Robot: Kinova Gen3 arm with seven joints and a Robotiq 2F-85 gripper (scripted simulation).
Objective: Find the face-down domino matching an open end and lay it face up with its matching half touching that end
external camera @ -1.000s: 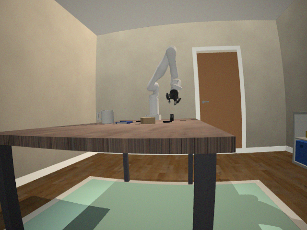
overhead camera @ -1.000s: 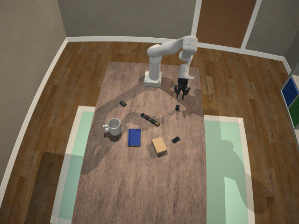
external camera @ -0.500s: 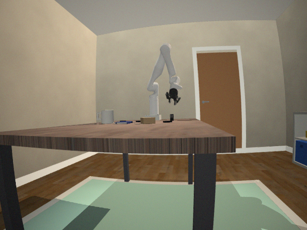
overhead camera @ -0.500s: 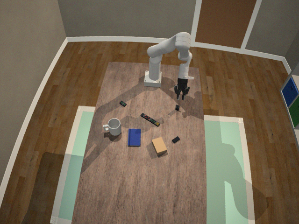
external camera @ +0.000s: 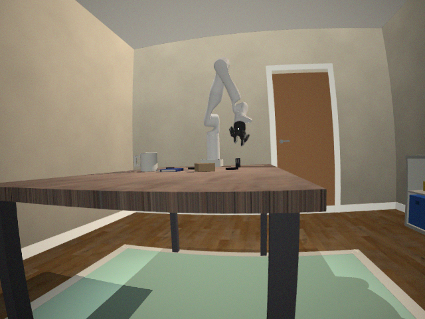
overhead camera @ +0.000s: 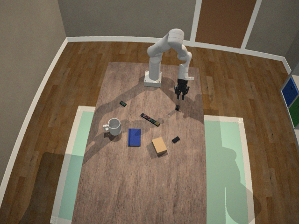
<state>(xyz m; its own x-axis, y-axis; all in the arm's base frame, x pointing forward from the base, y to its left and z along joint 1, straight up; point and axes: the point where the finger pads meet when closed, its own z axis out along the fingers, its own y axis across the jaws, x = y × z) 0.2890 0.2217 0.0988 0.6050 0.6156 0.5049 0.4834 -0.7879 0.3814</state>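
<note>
The line of dominoes [overhead camera: 150, 119] lies face up and slanted in the middle of the table [overhead camera: 135, 188], with coloured pips. One black domino [overhead camera: 177, 107] [external camera: 237, 162] stands on end to the right of the line. Another black domino [overhead camera: 175, 139] [external camera: 231, 168] lies flat and face down nearer the front right. A third domino [overhead camera: 123, 103] lies face up at the left with green pips. My gripper [overhead camera: 181, 97] [external camera: 239, 141] hangs in the air above and a little behind the standing domino. Its fingers stand partly apart with nothing between them.
A white mug [overhead camera: 114, 126] [external camera: 148, 161] stands left of the line. A blue book [overhead camera: 134, 136] [external camera: 170, 169] and a tan box [overhead camera: 159, 145] [external camera: 204, 167] lie in front of the line. The arm's base [overhead camera: 153, 80] stands at the far end of the table.
</note>
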